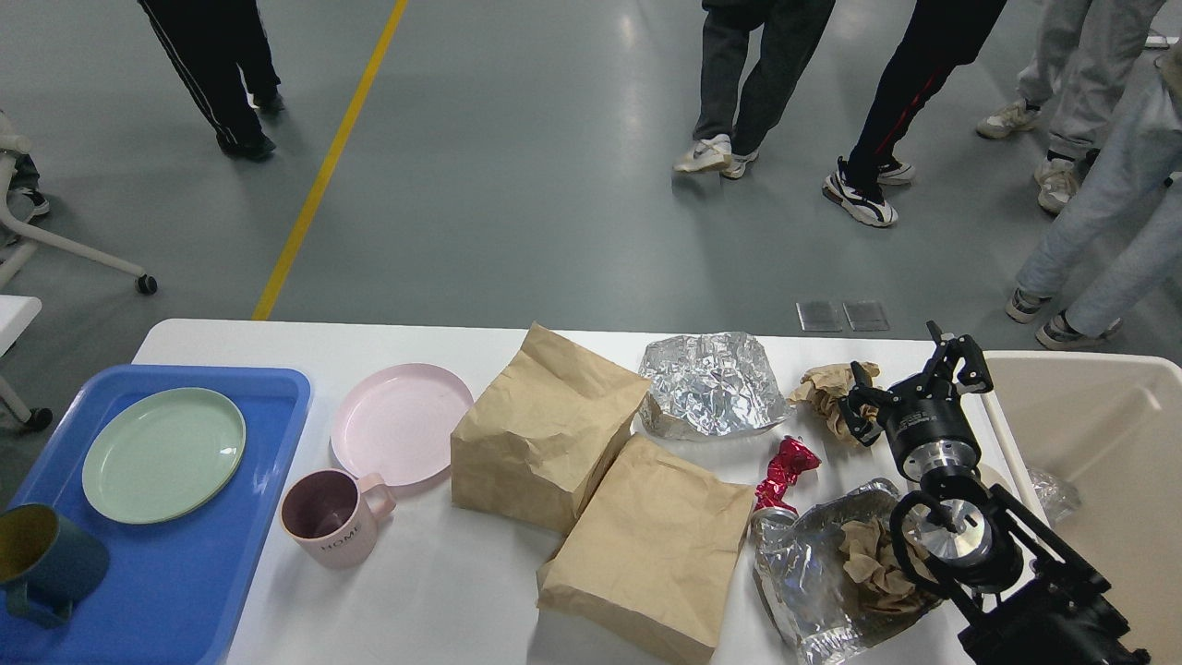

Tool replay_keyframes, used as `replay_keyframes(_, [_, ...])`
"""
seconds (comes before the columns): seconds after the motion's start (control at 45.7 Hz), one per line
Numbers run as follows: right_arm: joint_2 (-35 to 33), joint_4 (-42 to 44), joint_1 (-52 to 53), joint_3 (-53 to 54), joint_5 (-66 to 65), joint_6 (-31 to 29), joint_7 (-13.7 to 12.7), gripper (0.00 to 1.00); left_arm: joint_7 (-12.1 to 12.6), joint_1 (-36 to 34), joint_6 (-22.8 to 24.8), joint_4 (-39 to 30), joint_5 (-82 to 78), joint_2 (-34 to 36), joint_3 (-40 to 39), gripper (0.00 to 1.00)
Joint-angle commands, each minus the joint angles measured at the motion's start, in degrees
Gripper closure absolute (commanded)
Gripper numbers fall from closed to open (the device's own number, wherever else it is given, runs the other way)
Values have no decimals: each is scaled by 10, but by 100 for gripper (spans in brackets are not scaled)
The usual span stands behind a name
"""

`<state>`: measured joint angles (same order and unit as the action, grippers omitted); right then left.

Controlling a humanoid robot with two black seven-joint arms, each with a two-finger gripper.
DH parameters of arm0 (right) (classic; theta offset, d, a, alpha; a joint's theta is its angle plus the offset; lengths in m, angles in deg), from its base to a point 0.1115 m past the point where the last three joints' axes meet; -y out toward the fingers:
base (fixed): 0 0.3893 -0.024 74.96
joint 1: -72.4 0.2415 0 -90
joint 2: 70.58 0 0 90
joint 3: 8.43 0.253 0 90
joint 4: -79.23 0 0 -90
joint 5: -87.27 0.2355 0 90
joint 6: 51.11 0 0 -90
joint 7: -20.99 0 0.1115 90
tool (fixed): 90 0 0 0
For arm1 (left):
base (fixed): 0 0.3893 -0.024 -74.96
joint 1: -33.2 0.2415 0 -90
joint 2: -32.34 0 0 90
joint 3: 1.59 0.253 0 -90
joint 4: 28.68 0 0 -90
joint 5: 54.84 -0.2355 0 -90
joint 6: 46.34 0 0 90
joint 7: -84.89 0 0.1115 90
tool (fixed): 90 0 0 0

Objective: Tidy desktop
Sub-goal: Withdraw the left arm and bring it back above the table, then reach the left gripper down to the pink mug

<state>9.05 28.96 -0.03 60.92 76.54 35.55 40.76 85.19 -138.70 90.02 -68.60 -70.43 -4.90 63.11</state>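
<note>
The white desktop [434, 591] carries two brown paper bags [545, 429] [651, 545], a crumpled foil sheet [709, 383], a ball of brown paper [824, 388], a red wrapper [783, 471], and foil holding crumpled paper [836, 563]. A pink plate [399, 422] and a pink mug [328, 515] stand left of the bags. My right gripper [908, 374] hovers open at the right end, just right of the brown paper ball, with nothing between its fingers. My left gripper is out of view.
At the left, a blue tray [212, 573] holds a green plate [163, 454] and a dark teal mug [42, 563]. A beige bin [1099, 443] sits beyond the table's right end. Several people stand on the grey floor behind the table.
</note>
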Motion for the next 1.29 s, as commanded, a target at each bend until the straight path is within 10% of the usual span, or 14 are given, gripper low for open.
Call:
replay_keyframes(0.0, [0,0,0,0,0,0,0,0,1,-112,42,-52,4,-12,46,4])
replay_keyframes(0.744, [0,1,0,0,0,0,0,0,-16,-624,-79,-566,321,-475,218,4])
replay_keyframes(1.27, [0,1,0,0,0,0,0,0,-43,-579,-87,-588,346,-488,222,4])
